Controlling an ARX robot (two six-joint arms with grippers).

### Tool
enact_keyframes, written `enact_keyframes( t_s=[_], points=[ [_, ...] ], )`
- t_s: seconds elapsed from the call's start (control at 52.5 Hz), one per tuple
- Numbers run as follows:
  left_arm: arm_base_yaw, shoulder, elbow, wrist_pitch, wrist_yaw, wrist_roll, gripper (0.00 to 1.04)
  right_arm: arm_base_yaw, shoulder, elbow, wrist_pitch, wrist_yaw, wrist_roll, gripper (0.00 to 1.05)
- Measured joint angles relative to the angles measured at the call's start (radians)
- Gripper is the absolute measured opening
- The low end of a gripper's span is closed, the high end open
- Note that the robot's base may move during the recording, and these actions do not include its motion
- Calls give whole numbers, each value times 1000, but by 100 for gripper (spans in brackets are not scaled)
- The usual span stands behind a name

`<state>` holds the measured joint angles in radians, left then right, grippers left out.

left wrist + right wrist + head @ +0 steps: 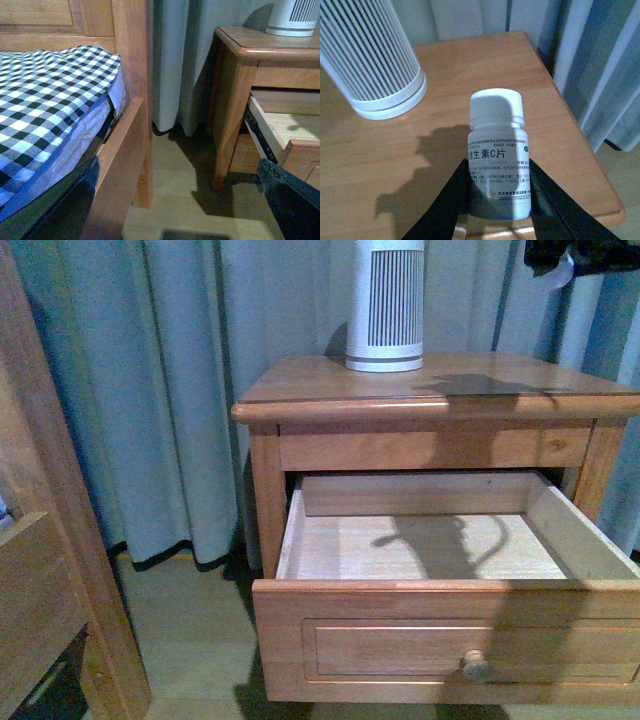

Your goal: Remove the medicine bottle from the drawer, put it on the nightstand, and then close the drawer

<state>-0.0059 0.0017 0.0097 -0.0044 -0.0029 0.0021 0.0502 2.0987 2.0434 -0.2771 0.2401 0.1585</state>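
Right wrist view: the medicine bottle [497, 155], white-capped and tipped over, was out of the drawer and held above the nightstand [470, 65] top, near one of its corners. The right gripper [498, 169] was clamped on the labelled body, its black fingers [455, 200] parted only by the bottle's width. The base end showed between them, well clear of the wood. The ribbed white device [375, 65] stood apart from the bottle on the same top.

The step in hand was judged to be the placing. The next move called for lowering the bottle to the top, releasing, and lifting clear. The closing was not yet done.

Front view: the drawer [380, 650] stood pulled out, knob [474, 665] forward.

Left wrist view: the left gripper [178, 170] hung low between bed frame [125, 125] and nightstand, fingers wide apart, holding nothing.
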Motion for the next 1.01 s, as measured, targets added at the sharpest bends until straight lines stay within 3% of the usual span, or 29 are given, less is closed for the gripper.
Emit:
enact_keyframes(
  t_s=[0.381,0.704,0.857,1.009],
  points=[
    [0,0,0,0,0,0,98,-22,240,170,-56,55,-5,29],
    [0,0,0,0,0,0,98,-16,240,121,52,27,14,76],
    [0,0,0,0,0,0,98,-18,145,-6,143,26,29,99],
    [0,0,0,0,0,0,98,-32,-77,-229,154,-19,69,98]
  ],
)
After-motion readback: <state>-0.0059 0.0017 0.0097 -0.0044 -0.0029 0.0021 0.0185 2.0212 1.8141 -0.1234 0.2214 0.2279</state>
